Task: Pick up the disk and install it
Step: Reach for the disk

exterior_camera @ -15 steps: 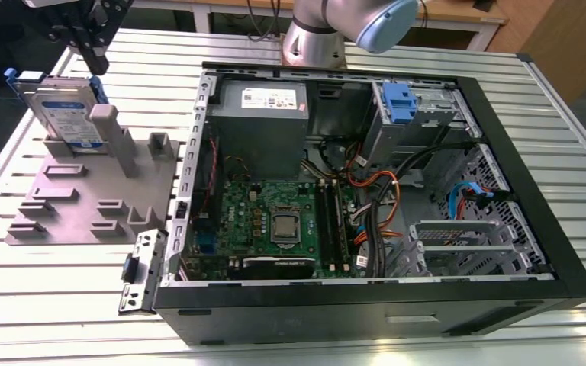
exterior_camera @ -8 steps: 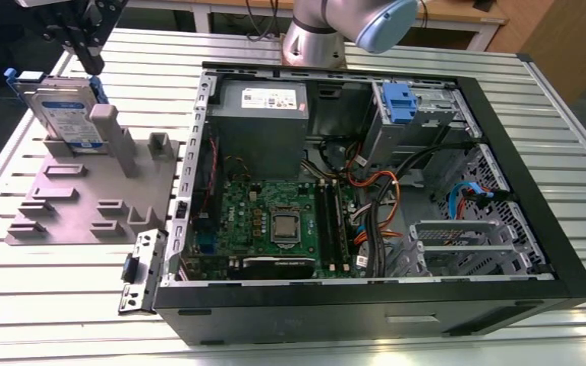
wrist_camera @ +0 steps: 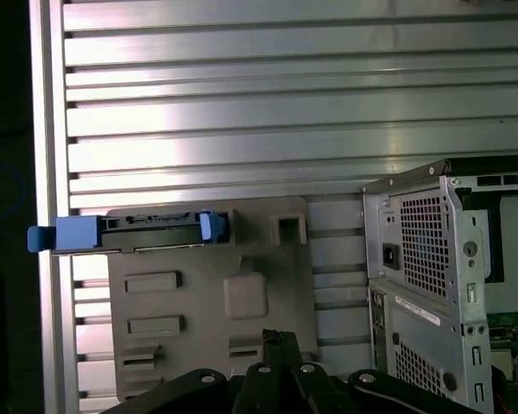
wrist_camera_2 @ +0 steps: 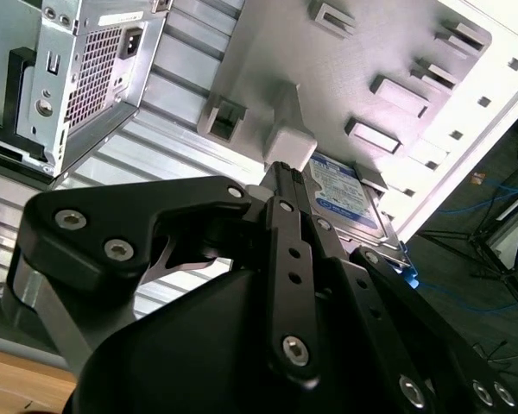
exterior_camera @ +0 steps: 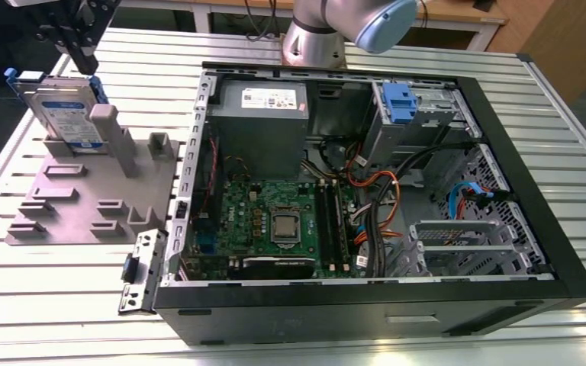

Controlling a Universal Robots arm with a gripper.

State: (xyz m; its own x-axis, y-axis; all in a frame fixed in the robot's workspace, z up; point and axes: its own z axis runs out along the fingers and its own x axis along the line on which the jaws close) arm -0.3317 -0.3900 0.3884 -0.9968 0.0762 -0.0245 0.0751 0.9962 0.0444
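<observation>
The disk [exterior_camera: 69,114] stands upright on its edge in a slot of the grey holder plate [exterior_camera: 79,206], at the exterior view's left. It is silver-grey with a white and blue label and a blue bracket. My gripper [exterior_camera: 86,67] hangs just above the disk's top edge, apart from it, with its fingers shut together and nothing between them. In the first wrist view the disk [wrist_camera: 147,222] shows edge-on with blue bracket ends, and the gripper [wrist_camera: 276,338] is offset from it over the plate [wrist_camera: 207,302]. The second wrist view shows the gripper [wrist_camera_2: 283,168] near the disk's label [wrist_camera_2: 345,198].
An open black computer case [exterior_camera: 537,191] lies to the right of the holder plate, with a power supply [exterior_camera: 262,99], a motherboard [exterior_camera: 272,221] and a drive bay holding a blue tab [exterior_camera: 400,103]. The arm's base [exterior_camera: 319,38] stands behind the case. The table [exterior_camera: 49,305] is slatted aluminium.
</observation>
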